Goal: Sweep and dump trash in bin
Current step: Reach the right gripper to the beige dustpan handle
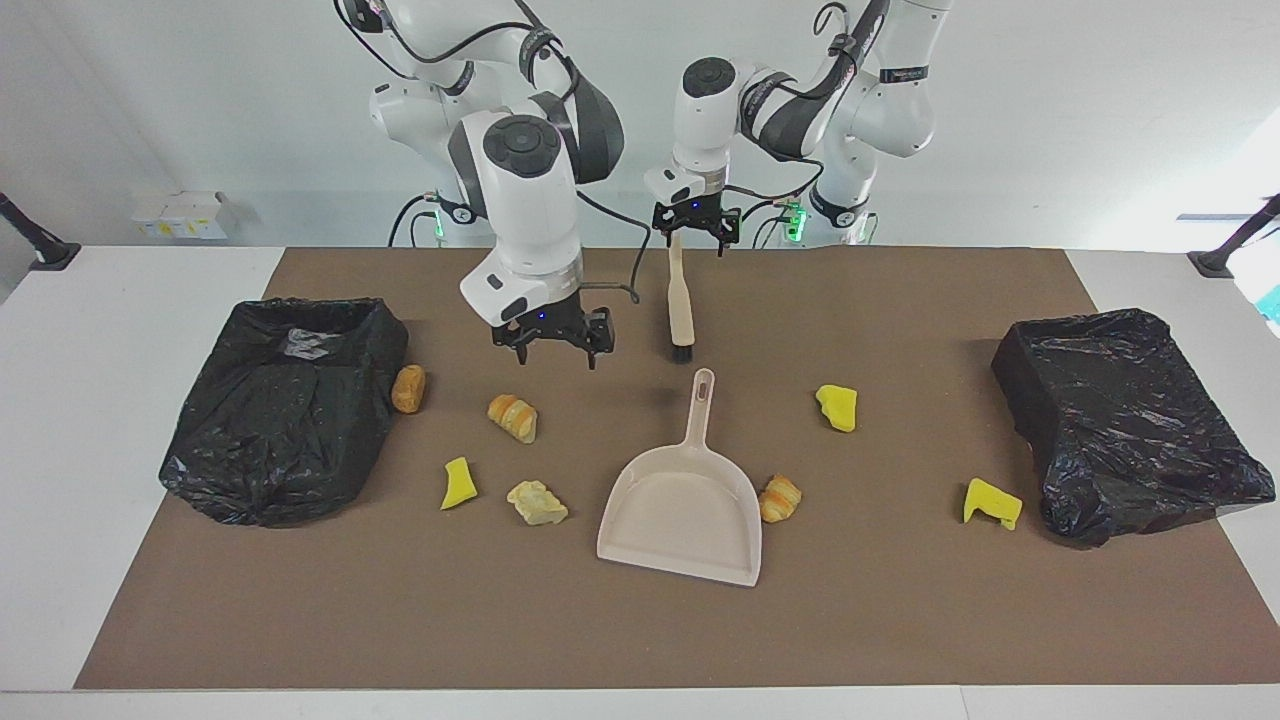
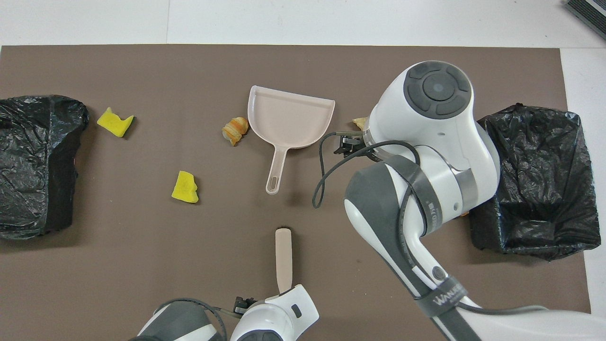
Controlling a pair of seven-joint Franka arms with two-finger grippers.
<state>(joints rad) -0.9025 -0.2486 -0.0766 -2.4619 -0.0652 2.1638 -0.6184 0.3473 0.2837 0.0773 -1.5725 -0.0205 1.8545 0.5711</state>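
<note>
Brown mat on my counter [image 1: 150, 420], trash [image 1: 513, 417] scattered around the dustpan [image 1: 683, 510].
My right gripper [image 1: 553, 347] hangs with fingers released over the mat beside a pastry scrap; my left gripper [image 1: 696, 228], fingers spread, sits at the brush [image 1: 680, 300] handle's tip.

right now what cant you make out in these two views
- Overhead view: the right arm covers most of the trash at its end of the table; only a sliver of one pastry lump shows.
- Overhead view: the left arm covers the left gripper and the end of the brush handle.
- Facing view: inside of the bin at the left arm's end is hidden by its bag.
</note>
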